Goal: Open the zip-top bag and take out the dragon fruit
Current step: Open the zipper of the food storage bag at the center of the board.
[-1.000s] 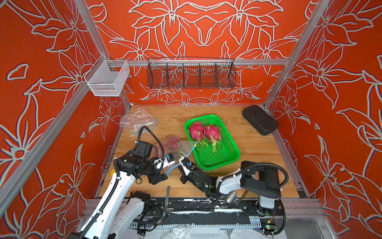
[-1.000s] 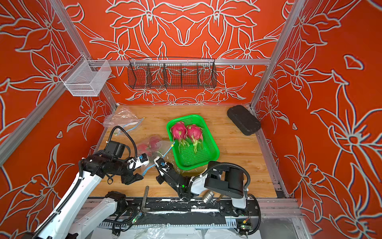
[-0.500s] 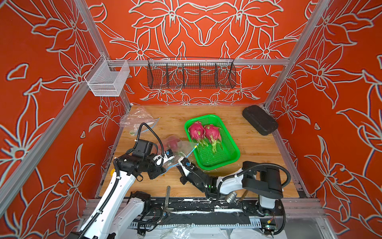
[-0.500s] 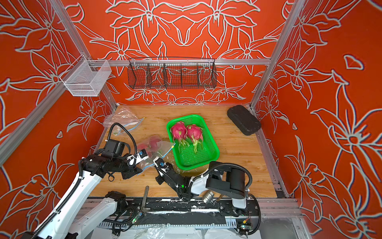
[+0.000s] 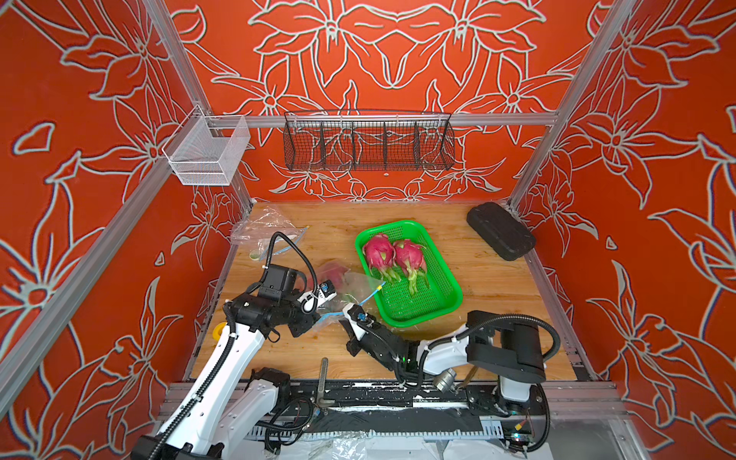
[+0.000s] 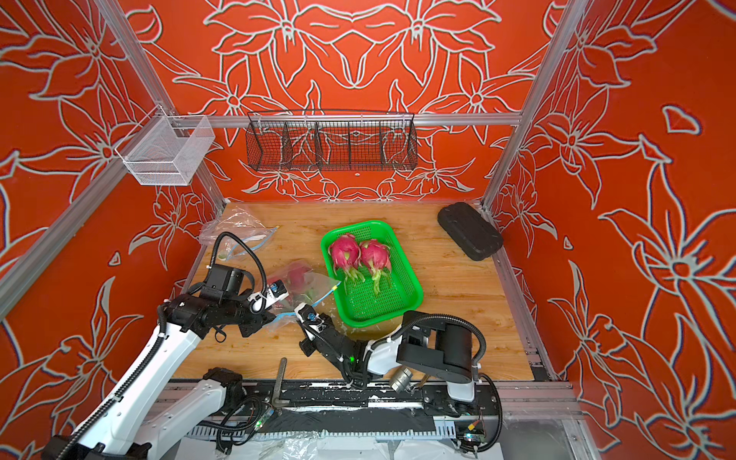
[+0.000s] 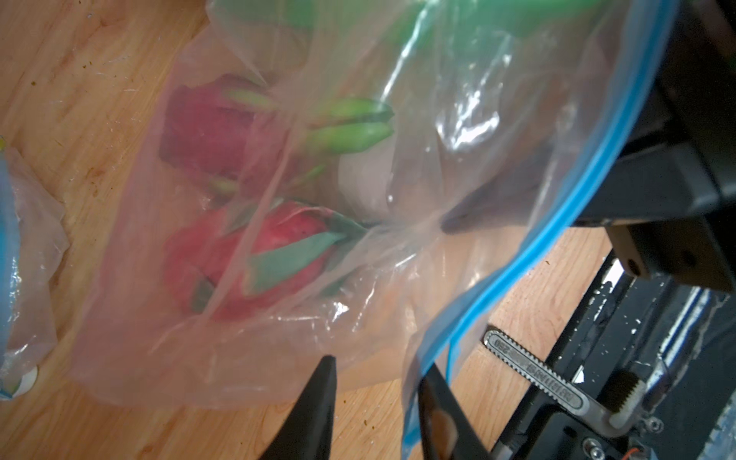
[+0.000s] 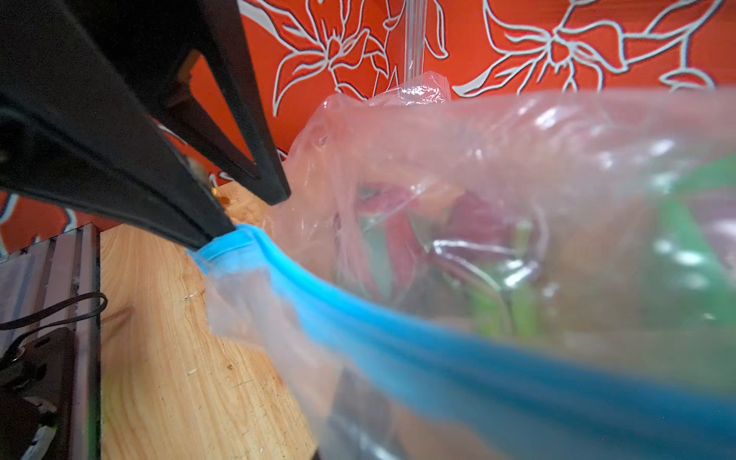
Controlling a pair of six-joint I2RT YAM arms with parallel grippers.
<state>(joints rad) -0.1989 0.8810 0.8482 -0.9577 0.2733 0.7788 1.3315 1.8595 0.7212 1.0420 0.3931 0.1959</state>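
Beyond the left pincer (image 7: 378,364), a second, crumpled clear bag (image 5: 263,229) lies on the wooden counter (image 5: 498,302) below a white mesh basket (image 5: 205,155) on the red flowered wall (image 5: 79,199). This pincer's jaws stand apart, with film of the zip-top bag (image 5: 352,284) between them. Between the two pincers that bag holds two dragon fruit (image 7: 255,255), and the right pincer (image 8: 215,238) is clamped shut on its blue zip strip (image 8: 358,318). Just beyond and right of it, a green tray (image 5: 414,302) holds two more dragon fruit, and a black pad (image 5: 500,231) lies in the far corner.
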